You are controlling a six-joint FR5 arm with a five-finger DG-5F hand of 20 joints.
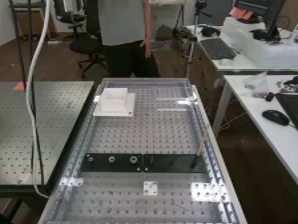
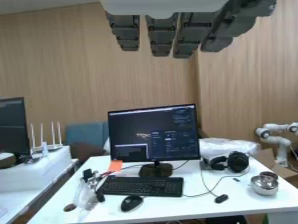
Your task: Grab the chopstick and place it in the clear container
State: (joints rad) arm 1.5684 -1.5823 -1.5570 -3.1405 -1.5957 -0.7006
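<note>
The step to do, as I judge it, is the approach: the hand (image 2: 160, 36) needs to be brought over the worktop (image 1: 123, 140) and down to the chopstick (image 1: 200, 146). Its fingers hang straight and slightly spread in the wrist view, with nothing between them – a good shape to arrive with.

In the high view the chopstick stands steeply, leaning a little, its dark lower end at the right-hand part of the black plate (image 1: 113, 162). I can't be sure whether it sits in a hole or holder there. Best come in from the side, line thumb and fingers up either side of the shaft, and close gently above the dark end. Something so thin could slip through or be knocked over, so centring matters more than force. Then lift along its own lean before carrying it off, in case the foot is seated.

The views share little of the job. The high view gives the chopstick, the plate and a white block (image 1: 115, 101) near the far end; I can't pick out the clear container with confidence. The wrist view gives the fingers beyond doubt, facing a monitor (image 2: 154, 132), keyboard (image 2: 141, 186), mouse (image 2: 132, 202) and headphones (image 2: 237, 161) – so the wrist probably has to turn down first.
</note>
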